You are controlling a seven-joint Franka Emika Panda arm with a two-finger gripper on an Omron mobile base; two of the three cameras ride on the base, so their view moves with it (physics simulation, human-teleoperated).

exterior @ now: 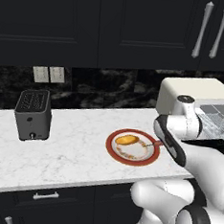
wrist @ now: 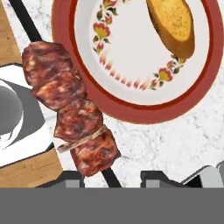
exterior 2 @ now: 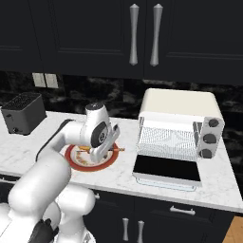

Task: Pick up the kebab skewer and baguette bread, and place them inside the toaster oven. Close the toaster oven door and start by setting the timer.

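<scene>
Over the right edge of the plate (exterior: 111, 147) I am seeing the arm folding down low, the gripper (wrist: 111, 177) pointing at the counter (exterior: 67, 153). The kebab skewer (wrist: 72, 109) is running up between the half-closed fingertips, apparently pinched at its stick, meat chunks hanging beside the plate. The baguette bread (exterior: 126, 140) is lying on the plate. The toaster oven (exterior 2: 179, 128) is sitting to the right, its door (exterior 2: 166, 169) dropped open, wire rack showing
</scene>
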